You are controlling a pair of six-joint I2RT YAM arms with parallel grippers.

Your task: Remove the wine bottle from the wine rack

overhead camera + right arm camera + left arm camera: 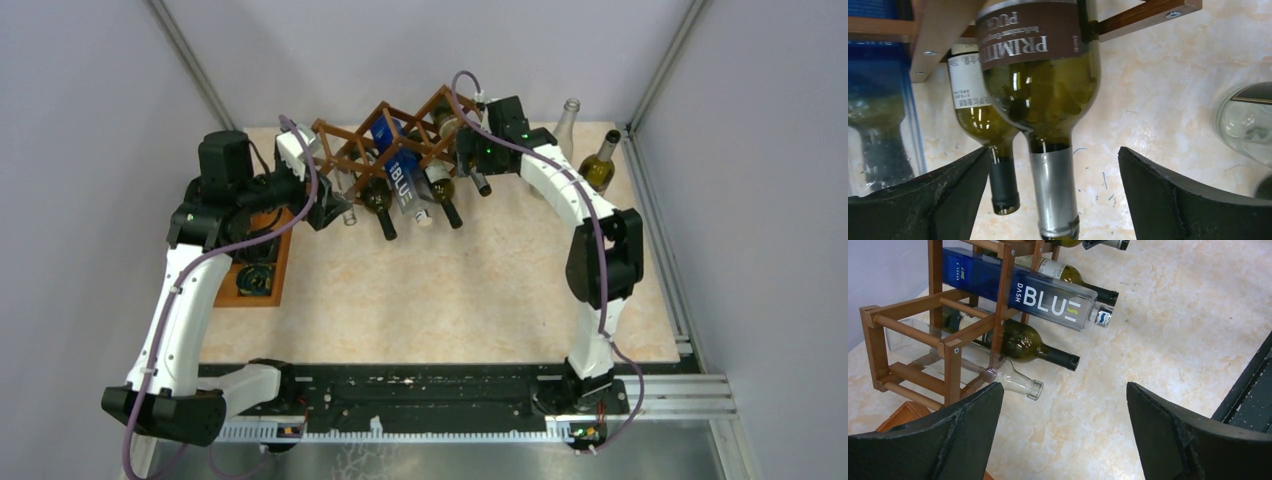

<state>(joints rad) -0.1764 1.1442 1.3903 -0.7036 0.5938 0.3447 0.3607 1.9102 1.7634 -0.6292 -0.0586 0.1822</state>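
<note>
**Glass bottle at the rack's right end, both sets of jaws wide and empty**

Starting at the left, my left gripper [1063, 402] hangs just in front of the left end of the wine rack [948, 335]; its jaws are spread fully and hold nothing. A clear bottle [1013, 382] lies in the lowest cell there; a dark green bottle [1033, 347] lies above it; a square-sided blue bottle [1048, 297] sits higher again.

Moving right, a white-labelled bottle [973, 95] lies just beside my target. The wine bottle [1043, 95] rests in the rack's right-hand cell, neck sloping out toward the arms. My right gripper [1054, 157] has its jaws wide on either side of the silver-capped neck; neither pad touches it, so nothing is gripped. Beyond the rack's end, two standing bottles [585, 150] wait on the table [450, 300].

I judge the bottle rigid, smooth and slippery; it would break if dropped. Light passes through the green glass, so it may be near empty and fairly light, though I can't be sure. I'd close on the neck just under the shoulder, where the flare stops it sliding; then draw it out along the cell's line, since the stick rack looks light enough to drag with it.
</note>
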